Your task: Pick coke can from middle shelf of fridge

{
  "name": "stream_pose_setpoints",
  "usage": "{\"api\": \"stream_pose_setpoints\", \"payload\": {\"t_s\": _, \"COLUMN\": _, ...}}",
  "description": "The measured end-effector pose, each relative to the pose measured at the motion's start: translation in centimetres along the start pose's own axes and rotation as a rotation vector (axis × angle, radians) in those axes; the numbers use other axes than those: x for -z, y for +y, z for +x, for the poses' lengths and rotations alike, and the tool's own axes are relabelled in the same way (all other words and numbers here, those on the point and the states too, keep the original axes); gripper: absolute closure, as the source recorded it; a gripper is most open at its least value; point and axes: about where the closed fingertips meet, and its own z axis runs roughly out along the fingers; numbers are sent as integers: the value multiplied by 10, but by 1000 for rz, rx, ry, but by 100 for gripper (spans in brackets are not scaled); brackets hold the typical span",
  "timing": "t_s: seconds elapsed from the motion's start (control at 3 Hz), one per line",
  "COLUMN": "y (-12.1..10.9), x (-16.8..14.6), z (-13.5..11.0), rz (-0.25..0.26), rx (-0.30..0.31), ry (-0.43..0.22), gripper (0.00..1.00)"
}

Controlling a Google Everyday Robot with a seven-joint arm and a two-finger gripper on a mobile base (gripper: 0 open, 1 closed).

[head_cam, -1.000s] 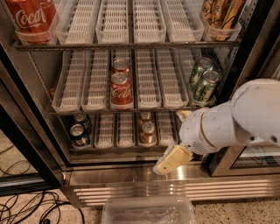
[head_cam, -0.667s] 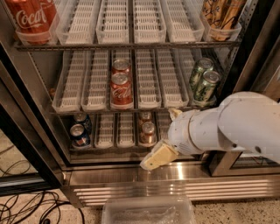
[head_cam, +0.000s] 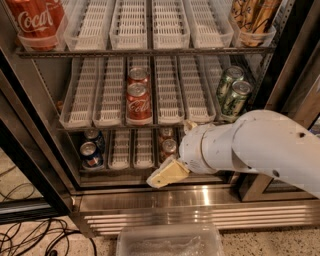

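Note:
The fridge stands open, with its steel ribbed base point(head_cam: 200, 212) at the bottom. Two red coke cans stand one behind the other in a white lane tray on the middle shelf point(head_cam: 170, 107). The front coke can point(head_cam: 137, 102) is at the shelf's front edge and the second point(head_cam: 138, 76) is behind it. My gripper point(head_cam: 167, 174) hangs on the white arm point(head_cam: 260, 147) in front of the bottom shelf, below and to the right of the front coke can, apart from it. Both cream fingers show.
Two green cans point(head_cam: 232, 95) stand at the middle shelf's right end. A large red Coca-Cola container point(head_cam: 37, 22) is top left, gold cans point(head_cam: 255, 15) top right. Blue cans point(head_cam: 90, 152) and two brown cans point(head_cam: 167, 147) are on the bottom shelf. A clear plastic bin point(head_cam: 170, 242) and cables point(head_cam: 30, 237) lie on the floor.
My arm and gripper have moved slightly left in front of the fridge, to below the middle shelf's centre. The cans have not moved.

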Motion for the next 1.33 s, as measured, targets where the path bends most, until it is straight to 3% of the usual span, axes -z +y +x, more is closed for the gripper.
{"api": "stream_pose_setpoints", "payload": {"t_s": 0.67, "y": 25, "x": -28, "z": -6, "rz": 89, "rx": -31, "ry": -58, "gripper": 0}}
{"api": "stream_pose_setpoints", "payload": {"t_s": 1.0, "y": 38, "x": -40, "z": -17, "rz": 156, "rx": -78, "ry": -114, "gripper": 0}}
{"api": "stream_pose_setpoints", "payload": {"t_s": 1.33, "y": 36, "x": -44, "z": -31, "rz": 244, "rx": -110, "ry": -186, "gripper": 0}}
